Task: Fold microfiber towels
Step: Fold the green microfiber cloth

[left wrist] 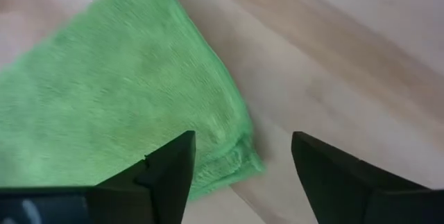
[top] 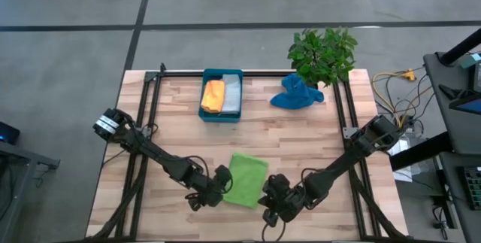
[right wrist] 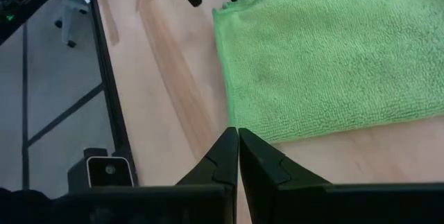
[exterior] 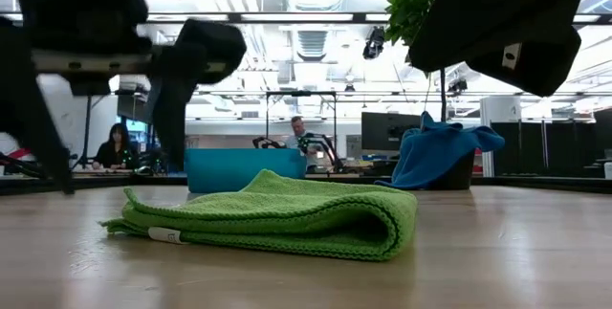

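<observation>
The lime green towel [top: 246, 180] lies folded in several layers near the table's front middle, its rounded fold [exterior: 400, 225] toward the right. My left gripper [left wrist: 243, 156] hangs open just over the towel's near left corner [left wrist: 239, 160], one finger on each side, clear of it. At the towel's near right edge [right wrist: 277, 130], my right gripper [right wrist: 238, 139] is shut and holds nothing. The orange towel [top: 213, 95] and the grey towel [top: 231, 94] lie in the teal tray [top: 222, 73]. The blue towel [top: 296, 95] sits bunched at the back right.
A potted plant [top: 323, 53] stands at the back right corner, right behind the blue towel. Black rails [top: 342, 115] run along the table's sides. Bare wood lies between the tray and the green towel. People sit at desks [exterior: 115, 146] far behind the table.
</observation>
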### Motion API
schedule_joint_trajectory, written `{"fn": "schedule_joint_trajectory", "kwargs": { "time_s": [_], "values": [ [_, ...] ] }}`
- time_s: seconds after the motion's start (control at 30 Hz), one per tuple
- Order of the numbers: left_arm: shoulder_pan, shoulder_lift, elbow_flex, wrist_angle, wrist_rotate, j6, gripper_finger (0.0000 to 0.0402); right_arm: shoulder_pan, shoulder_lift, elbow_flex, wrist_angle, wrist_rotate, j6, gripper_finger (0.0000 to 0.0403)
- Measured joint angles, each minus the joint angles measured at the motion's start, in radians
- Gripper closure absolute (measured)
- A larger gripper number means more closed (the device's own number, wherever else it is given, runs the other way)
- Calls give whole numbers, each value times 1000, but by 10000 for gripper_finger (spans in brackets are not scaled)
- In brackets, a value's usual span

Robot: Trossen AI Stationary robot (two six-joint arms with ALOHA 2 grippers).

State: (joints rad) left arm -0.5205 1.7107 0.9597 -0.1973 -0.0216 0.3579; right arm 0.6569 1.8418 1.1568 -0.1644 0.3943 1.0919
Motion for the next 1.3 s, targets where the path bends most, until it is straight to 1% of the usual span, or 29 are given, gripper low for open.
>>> {"fn": "schedule_joint_trajectory", "kwargs": {
  "time_s": [0.1, 0.27, 0.37, 0.43, 0.57, 0.63, 0.77, 0.8, 0.93, 1.03, 1.13, 1.3],
  "values": [
    [0, 30, 2, -1, 0, 19, 174, 0, -1, 0, -1, 0, 9, 394],
    [6, 84, 7, 1, 8, 8, 174, 0, -1, 0, 5, 0, 9, 394],
    [14, 131, 8, -26, 18, -71, 178, 0, -1, 0, 10, 3, 16, 394],
    [23, 168, 10, -45, 40, -139, 193, 0, -1, 0, 14, 14, 16, 394],
    [25, 224, 22, -65, 69, -234, 250, 0, -1, -1, 22, 54, 44, 394],
    [25, 235, 27, -63, 74, -262, 289, -1, -1, -1, 23, 56, 53, 394],
    [26, 232, 35, -65, 71, -273, 375, -1, -1, -1, 29, 60, 54, 394],
    [26, 230, 38, -69, 68, -274, 387, -1, -1, -1, 29, 60, 53, 394],
    [31, 218, 62, -100, 62, -275, 395, -1, -1, -1, 34, 60, 52, 394],
    [32, 189, 81, -110, 65, -277, 399, -1, -1, -1, 63, 62, 20, 394],
    [37, 147, 88, -107, 67, -299, 400, -1, -1, -1, 79, 62, -17, 394],
    [48, 70, 73, -95, 76, -301, 401, -1, -1, -1, 73, 64, -22, 394]
  ]
}}
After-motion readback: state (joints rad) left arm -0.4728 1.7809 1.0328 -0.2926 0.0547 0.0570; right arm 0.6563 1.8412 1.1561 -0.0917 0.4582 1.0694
